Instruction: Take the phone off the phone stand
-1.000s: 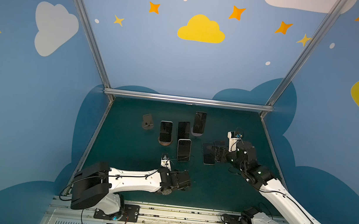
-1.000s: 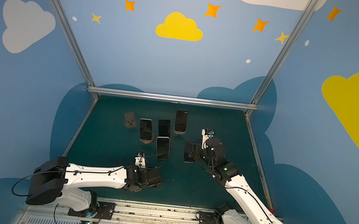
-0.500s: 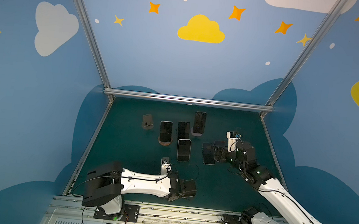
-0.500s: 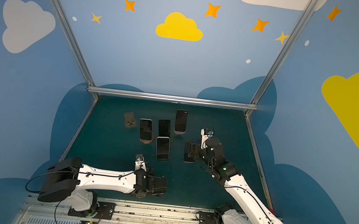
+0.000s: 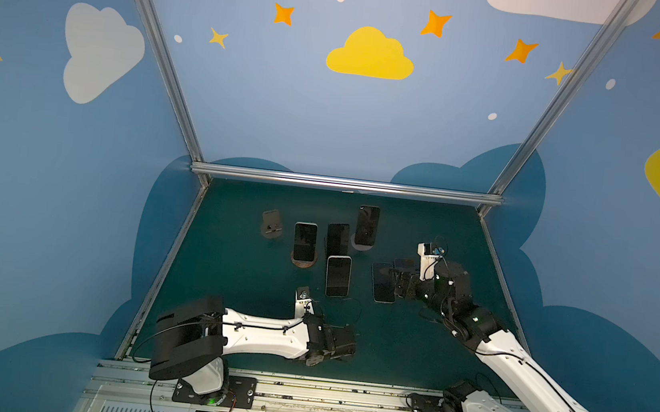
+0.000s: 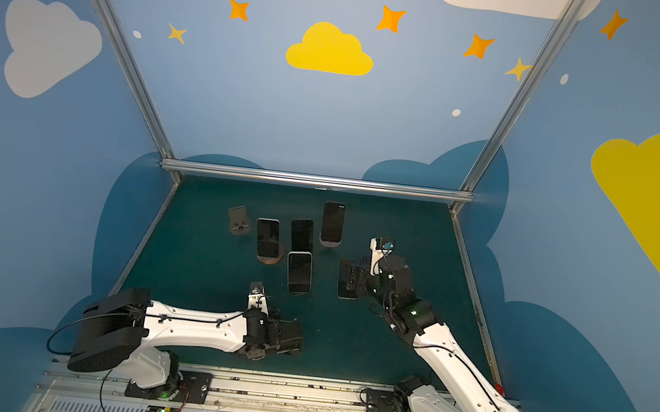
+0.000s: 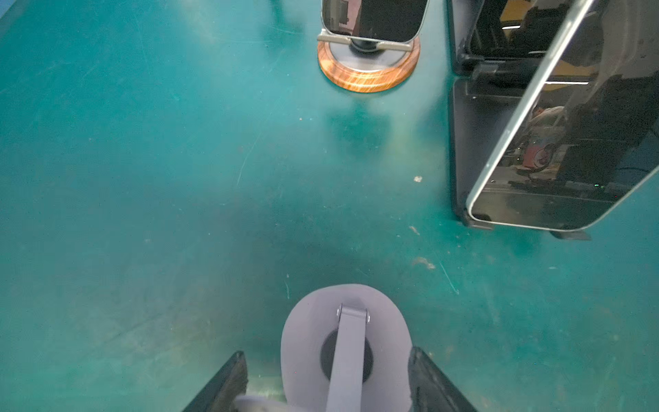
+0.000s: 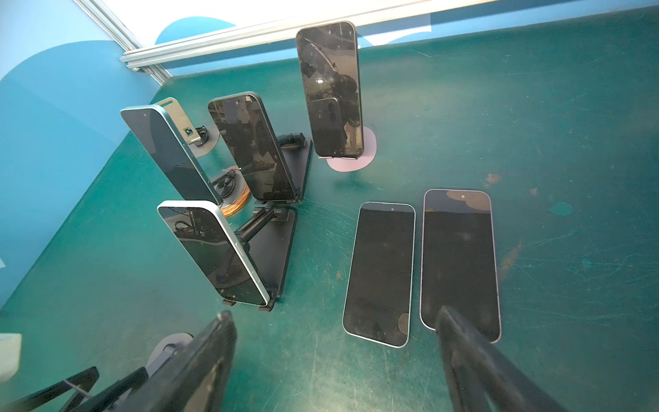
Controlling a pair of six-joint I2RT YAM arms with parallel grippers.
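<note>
Several dark phones stand on stands mid-table: one on a wood-rimmed stand, one on a black stand, a pale-edged phone in front, and one at the back. My left gripper is low near the table's front edge, its jaws either side of an empty grey stand; one jaw touches it and a gap shows at the other. My right gripper hangs open and empty over two flat phones.
Two phones lie flat on the green table: a pale-edged one and a pink-edged one, partly under a right finger. An empty stand sits at the back left. Metal rails edge the table.
My left arm has drawn back toward the table's front edge and shifted right, and its jaws have narrowed. The right gripper has hardly moved.
</note>
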